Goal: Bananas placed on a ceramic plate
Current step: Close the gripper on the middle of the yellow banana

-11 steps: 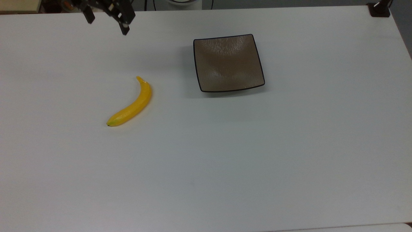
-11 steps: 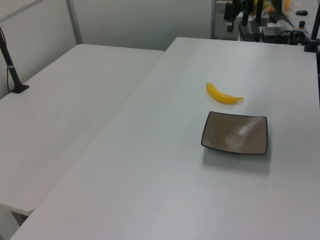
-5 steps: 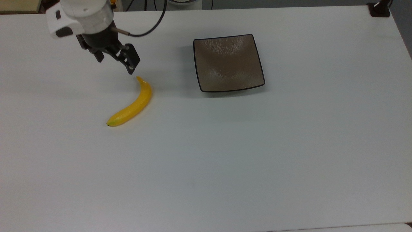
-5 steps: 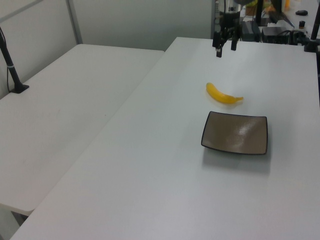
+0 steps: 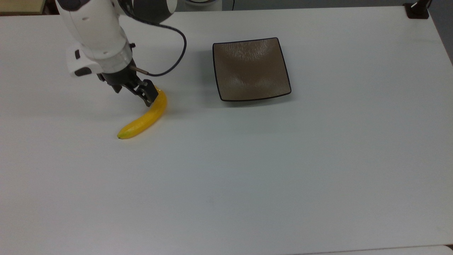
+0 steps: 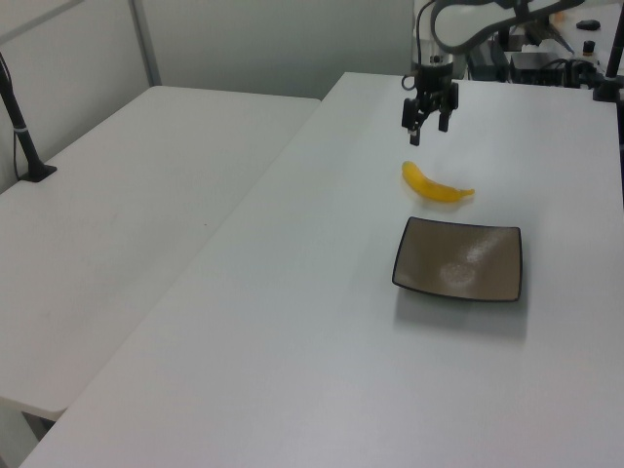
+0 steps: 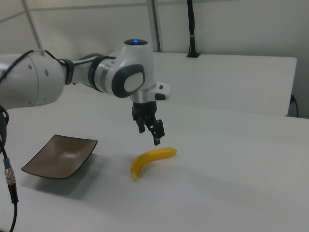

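Yellow and curved, the bananas (image 5: 145,117) amount to one fruit, which we find lying flat on the white table (image 5: 247,170), off the ceramic plate (image 5: 251,69). We note the brown-grey square plate sits apart from it, toward the top view's right, with nothing on it. The gripper (image 7: 149,133) hangs above the fruit's middle in the right view, fingers parted and holding nothing, without contact.
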Controlling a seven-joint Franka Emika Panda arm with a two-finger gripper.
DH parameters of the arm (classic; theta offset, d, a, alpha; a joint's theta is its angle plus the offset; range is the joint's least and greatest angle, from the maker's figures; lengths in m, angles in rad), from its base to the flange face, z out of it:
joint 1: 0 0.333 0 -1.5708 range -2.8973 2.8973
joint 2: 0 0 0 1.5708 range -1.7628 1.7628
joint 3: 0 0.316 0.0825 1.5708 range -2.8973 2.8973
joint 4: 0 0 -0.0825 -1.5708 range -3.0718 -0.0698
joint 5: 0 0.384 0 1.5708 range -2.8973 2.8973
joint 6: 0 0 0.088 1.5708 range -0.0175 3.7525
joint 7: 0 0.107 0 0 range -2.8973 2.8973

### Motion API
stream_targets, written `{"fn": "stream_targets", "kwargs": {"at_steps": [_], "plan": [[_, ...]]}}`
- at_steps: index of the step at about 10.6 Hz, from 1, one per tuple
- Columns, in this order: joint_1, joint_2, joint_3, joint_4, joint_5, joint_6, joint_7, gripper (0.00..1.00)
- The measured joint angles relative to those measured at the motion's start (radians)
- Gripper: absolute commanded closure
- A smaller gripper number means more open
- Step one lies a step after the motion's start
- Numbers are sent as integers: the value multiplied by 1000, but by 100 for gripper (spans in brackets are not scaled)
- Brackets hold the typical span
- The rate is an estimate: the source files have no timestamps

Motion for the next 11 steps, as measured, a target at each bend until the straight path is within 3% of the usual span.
{"fn": "stream_targets", "kwargs": {"at_steps": [7,11], "plan": [[2,112,4,-77,0,231,4,0],[2,118,4,-92,0,251,4,36]]}}
